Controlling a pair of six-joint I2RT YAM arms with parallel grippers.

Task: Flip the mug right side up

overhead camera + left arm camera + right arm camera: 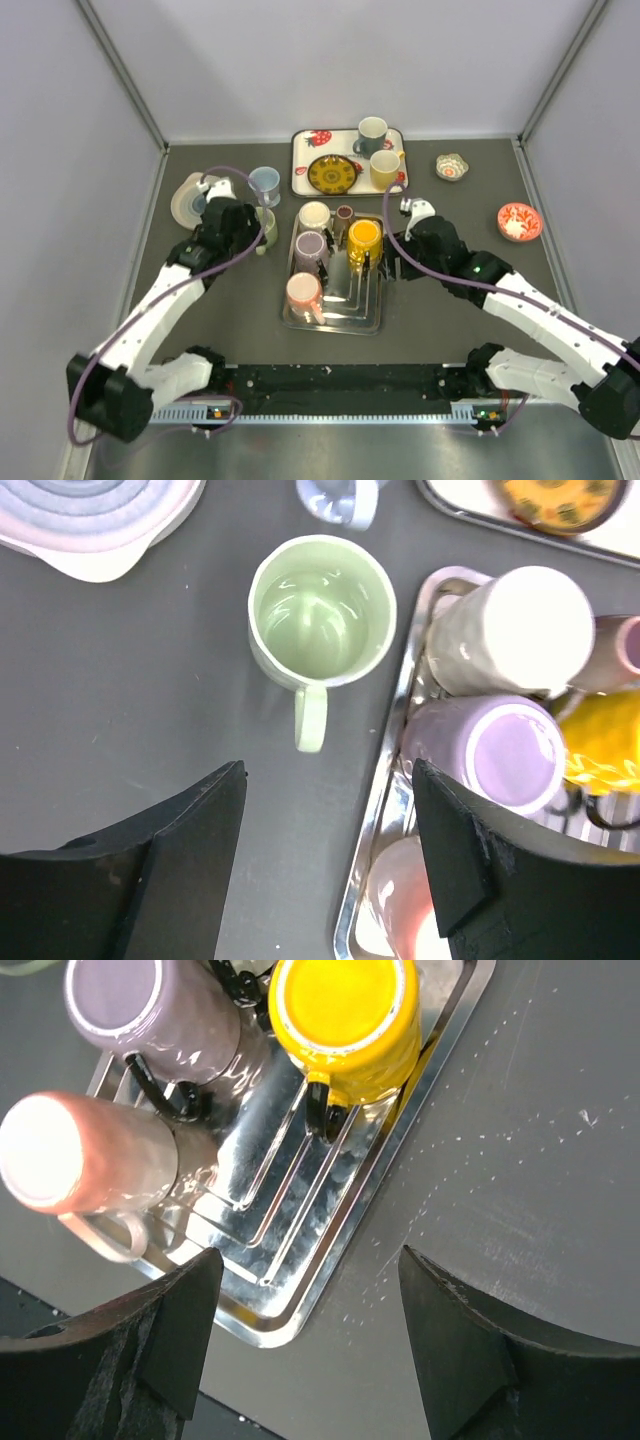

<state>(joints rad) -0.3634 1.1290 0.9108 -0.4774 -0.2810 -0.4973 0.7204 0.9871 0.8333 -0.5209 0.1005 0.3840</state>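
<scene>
A pale green mug stands mouth up on the dark table, its handle pointing toward my left gripper. That gripper is open and hovers just left of the mug, with nothing between its fingers. In the top view the mug peeks out beside the left gripper, left of the metal rack. My right gripper is open and empty over the rack's right edge; in the top view the right gripper is beside the yellow mug.
The metal drying rack holds upside-down yellow, purple, pink and cream mugs. A blue mug and stacked plates lie behind the green mug. A white tray stands at the back and two small bowls at the right.
</scene>
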